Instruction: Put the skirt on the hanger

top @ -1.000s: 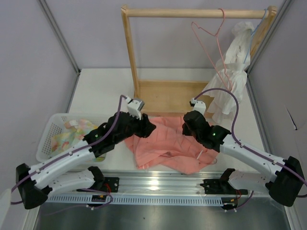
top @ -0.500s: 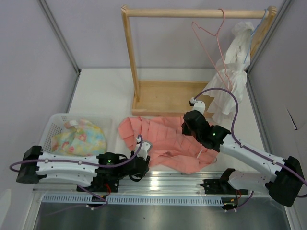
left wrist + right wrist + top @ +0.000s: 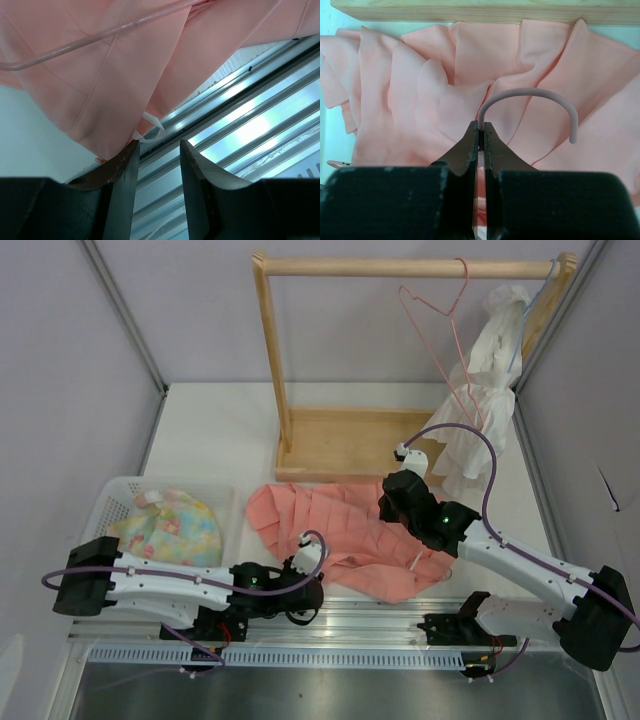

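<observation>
Here the near hem of the skirt (image 3: 100, 75) lies just ahead-left of the left tool (image 3: 159, 146), parted and empty, while the right tool (image 3: 481, 125) pinches the hanger (image 3: 530, 92) below its hook.

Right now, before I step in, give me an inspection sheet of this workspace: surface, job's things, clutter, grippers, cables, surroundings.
Surface: white table, with an aluminium rail along its near edge.
Job's things: salmon-pink pleated fabric skirt lying rumpled on the table; thin pink wire hanger lying on it.
Clutter: white plastic basket holding a pastel patterned cloth.
Grippers: left gripper open and empty at the skirt's near edge; right gripper shut on the hanger just below its hook.
Cables: purple cables running along both arms; no snag seen.
Surroundings: wooden rack carrying a second pink wire hanger and a white garment.
</observation>
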You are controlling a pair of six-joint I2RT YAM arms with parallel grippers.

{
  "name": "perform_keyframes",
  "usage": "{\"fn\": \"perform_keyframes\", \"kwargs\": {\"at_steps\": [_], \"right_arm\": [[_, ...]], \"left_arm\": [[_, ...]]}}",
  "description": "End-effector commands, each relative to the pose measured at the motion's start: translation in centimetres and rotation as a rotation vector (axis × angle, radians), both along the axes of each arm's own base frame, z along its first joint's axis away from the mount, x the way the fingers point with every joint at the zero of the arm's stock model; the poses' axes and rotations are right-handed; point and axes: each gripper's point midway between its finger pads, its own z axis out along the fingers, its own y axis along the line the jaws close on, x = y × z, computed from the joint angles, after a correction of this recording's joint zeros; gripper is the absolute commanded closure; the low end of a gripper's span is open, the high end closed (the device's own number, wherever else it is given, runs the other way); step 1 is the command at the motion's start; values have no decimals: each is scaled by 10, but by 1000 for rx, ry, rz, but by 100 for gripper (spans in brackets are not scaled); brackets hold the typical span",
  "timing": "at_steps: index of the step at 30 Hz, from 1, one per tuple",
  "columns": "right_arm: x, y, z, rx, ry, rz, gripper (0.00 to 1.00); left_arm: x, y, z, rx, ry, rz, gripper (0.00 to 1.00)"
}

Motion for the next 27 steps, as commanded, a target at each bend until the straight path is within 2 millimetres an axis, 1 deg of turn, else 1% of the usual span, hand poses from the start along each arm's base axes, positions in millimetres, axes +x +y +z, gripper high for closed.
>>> {"fn": "perform_keyframes", "kwargs": {"at_steps": [1,4,7,10,13,16,19,27], "right_arm": [[7,0,9,10,-37,-7,100],[7,0,8,11,-35,-10,100],[7,0,7,13,-34,-10,100],[6,0,6,14,-32,-9,100],[6,0,5,16,-31,-9,100],[6,0,6,18,-31,-8,100],[6,-1,6,18,-31,-10,100],[6,-1,3,18,-27,-10,100]], "left_arm": [[2,-22,12,-41,-34,-38,57],[1,-26,9,-42,-31,-51,56],[2,-25,2,-15,-31,-51,56],[4,-23,0,-2,-41,-34,56],[6,-27,1,-20,-42,-41,55],[8,-26,-4,-5,-43,-41,55],[8,-29,-5,-13,-40,-50,56],[12,-23,-18,5,-16,-29,56]]}}
